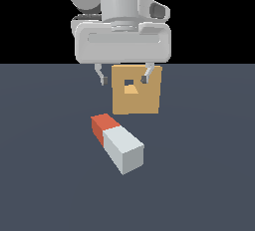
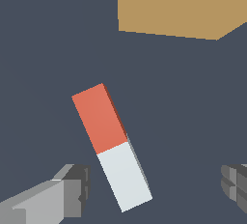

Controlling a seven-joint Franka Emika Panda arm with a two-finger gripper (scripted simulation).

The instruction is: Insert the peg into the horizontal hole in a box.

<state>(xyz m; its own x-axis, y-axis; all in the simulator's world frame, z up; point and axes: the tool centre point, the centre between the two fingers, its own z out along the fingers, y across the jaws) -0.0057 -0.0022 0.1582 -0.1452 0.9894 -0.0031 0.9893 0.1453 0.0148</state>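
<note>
Two fingers spread wide on the gripper (image 1: 124, 80) in the exterior view, gripping nothing, hanging up above the peg (image 1: 117, 143); peg lies flat on the floor (image 1: 45, 175) just in front of the box (image 1: 136, 90), apart from it, orange end nearer the box; hole (image 1: 129, 83) faces the camera; wrist view: peg (image 2: 112, 147) lies between the parted fingers (image 2: 72, 189), box (image 2: 178, 7) beyond its orange end.
</note>
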